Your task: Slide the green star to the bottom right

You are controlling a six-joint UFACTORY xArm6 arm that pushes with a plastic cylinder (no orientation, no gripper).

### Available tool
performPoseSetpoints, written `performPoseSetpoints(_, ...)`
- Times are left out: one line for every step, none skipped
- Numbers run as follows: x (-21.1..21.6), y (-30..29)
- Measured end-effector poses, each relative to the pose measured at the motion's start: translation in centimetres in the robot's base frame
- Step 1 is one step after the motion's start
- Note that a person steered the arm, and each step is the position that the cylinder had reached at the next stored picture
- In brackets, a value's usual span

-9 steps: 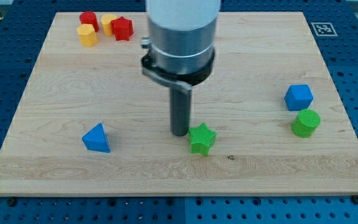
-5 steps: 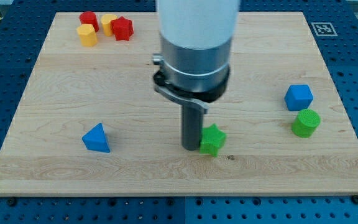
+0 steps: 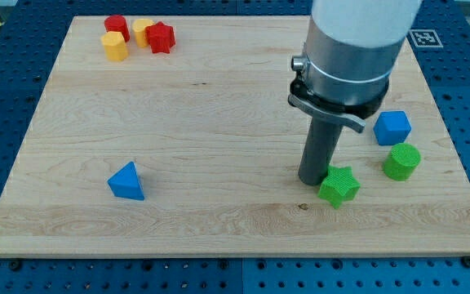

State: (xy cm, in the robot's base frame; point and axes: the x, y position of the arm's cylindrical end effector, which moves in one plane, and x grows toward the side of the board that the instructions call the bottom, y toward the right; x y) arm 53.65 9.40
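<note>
**Pushing at the green star, right half of the board**

Camera view. My tip (image 3: pixel 312 181) sits on the board (image 3: pixel 219 114), touching the left edge of the green star (image 3: pixel 339 185). There are no jaws on this tool, just a plain dark rod, so nothing is gripped; contact is side-on only. The rod rises into a grey and black collar and a pale cylinder that runs out of the view's top.

The green star lies in the right half of the board, toward the near edge, with bare wood between it and that edge. It stands flat, points outward.

To the right of the star, apart from it, a green cylinder (image 3: pixel 401 161). Just beyond that, farther back, a blue cube (image 3: pixel 392 127); the two are close together, and I cannot tell if they touch. The collar's edge stops just short of the cube's left side in this view.

Left half, near side: a blue triangle (image 3: pixel 127 181), alone, well apart from everything.

Far left corner: a tight cluster of a red cylinder (image 3: pixel 117 26), a yellow cylinder (image 3: pixel 115 46), a second yellow block (image 3: pixel 142 31) of unclear shape, and a red star (image 3: pixel 161 37).

A black-and-white marker (image 3: pixel 426 37) sits at the far right corner.
</note>
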Motion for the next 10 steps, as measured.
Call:
performPoseSetpoints(1.8, 0.1)
performPoseSetpoints(3.1, 0.6)
performPoseSetpoints(4.0, 3.3)
performPoseSetpoints(3.9, 5.8)
performPoseSetpoints(3.4, 6.2)
performPoseSetpoints(2.1, 4.7)
performPoseSetpoints(2.1, 3.5)
performPoseSetpoints(1.9, 3.1)
performPoseSetpoints(-2.4, 3.9)
performPoseSetpoints(-3.6, 4.6)
